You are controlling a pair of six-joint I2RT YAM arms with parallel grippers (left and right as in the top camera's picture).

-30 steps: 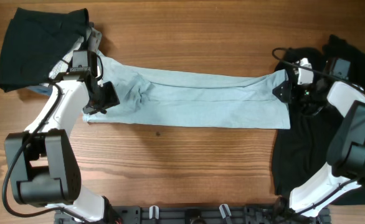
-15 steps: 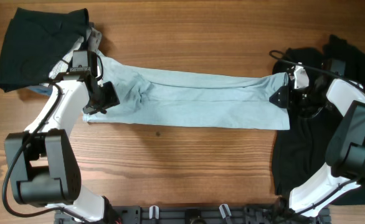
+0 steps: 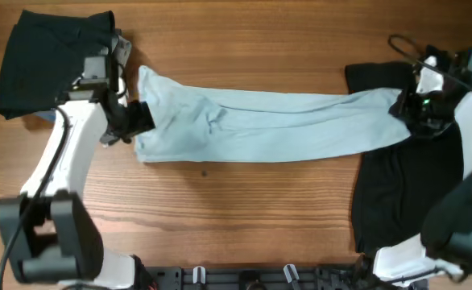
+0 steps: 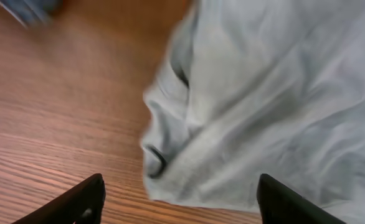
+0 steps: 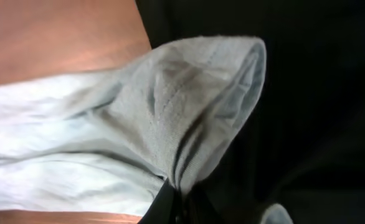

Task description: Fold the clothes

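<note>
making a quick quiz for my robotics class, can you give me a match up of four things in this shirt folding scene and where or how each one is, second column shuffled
Things:
1 blue shirt
2 black pile
3 left hand
4 right hand

Place or state:
a shut, pinching one end of the blue shirt
b bunched at the far left
c stretched long from left to right
d open, at the crumpled end of the blue shirt

Pairs: 1-c, 2-b, 3-d, 4-a
</note>
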